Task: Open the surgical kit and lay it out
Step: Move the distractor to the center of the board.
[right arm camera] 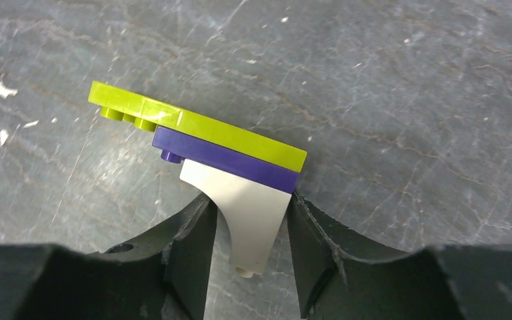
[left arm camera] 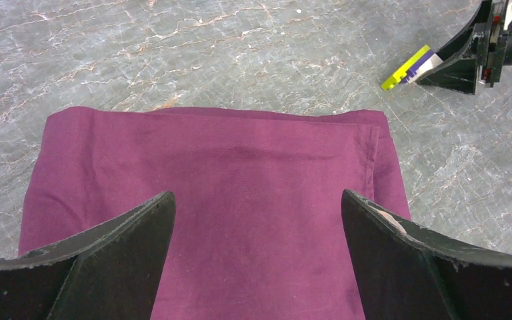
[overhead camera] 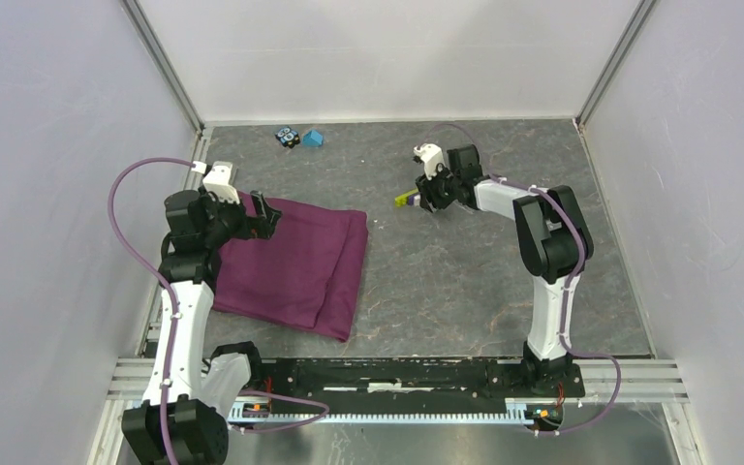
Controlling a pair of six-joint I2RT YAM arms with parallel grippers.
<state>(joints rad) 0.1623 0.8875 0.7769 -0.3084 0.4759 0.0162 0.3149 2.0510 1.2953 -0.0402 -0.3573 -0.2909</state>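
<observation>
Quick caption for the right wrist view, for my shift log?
Right gripper shut on the white piece of a small yellow-purple-white block, grey table behind it.

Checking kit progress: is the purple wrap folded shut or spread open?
Folded. The purple wrap lies as a compact layered rectangle, doubled edges showing along its right side; nothing inside it shows.

Open tabletop [overhead camera: 446, 281] between cloth wrap [overhead camera: 300, 266] and right pincer [overhead camera: 418, 199] gripping layered block [overhead camera: 405, 200]; small blocks [overhead camera: 297, 138] far back.
</observation>
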